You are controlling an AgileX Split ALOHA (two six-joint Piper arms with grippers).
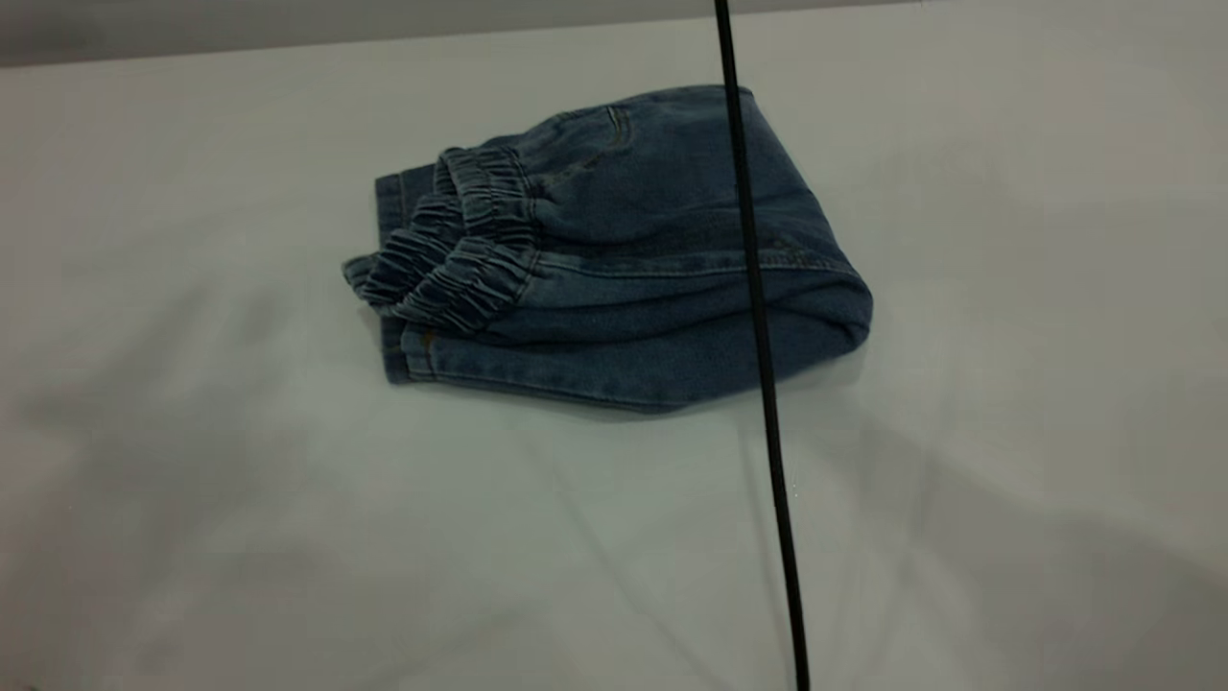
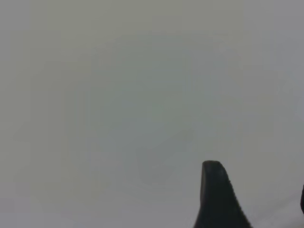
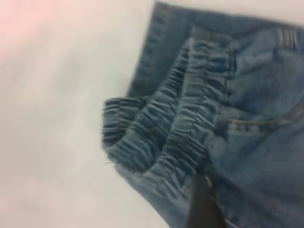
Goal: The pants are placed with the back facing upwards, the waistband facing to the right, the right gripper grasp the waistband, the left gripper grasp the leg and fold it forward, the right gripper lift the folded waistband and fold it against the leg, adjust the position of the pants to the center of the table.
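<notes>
On the white tabletop [image 1: 192,480] in the exterior view, the pants [image 1: 633,278] sit folded into a compact bundle slightly up from center, the waistband [image 1: 451,250] flipped over onto the leg hems at the left side; a thin black cable [image 1: 763,384] crosses in front. Left wrist view: only bare tabletop and one finger of the left end effector [image 2: 256,199], looks released, holding nothing. Right wrist view: the right end effector [image 3: 203,204] hovers over the waistband, can't tell its state. Folding looks done; maybe a final centering nudge is left.
</notes>
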